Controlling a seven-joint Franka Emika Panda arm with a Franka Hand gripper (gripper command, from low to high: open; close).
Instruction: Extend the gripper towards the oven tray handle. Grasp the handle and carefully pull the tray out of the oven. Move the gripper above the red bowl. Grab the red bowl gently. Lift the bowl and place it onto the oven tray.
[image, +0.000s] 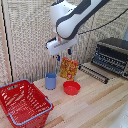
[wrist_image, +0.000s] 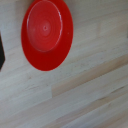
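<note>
Hovering my gripper (image: 63, 55) above the red bowl (image: 71, 88) on the counter (image: 95, 102), with the tray (image: 93, 72) already drawn from the oven (image: 112, 55). Jaws appear released, holding nothing. Next I should descend and close gently on the rim.

White arm bends down from the exterior view's upper right, wrist turned downward, gripper (image: 63, 54) hanging in the air, its two short blue-tipped fingers (image: 58, 58) wide apart, holding nothing.
</note>
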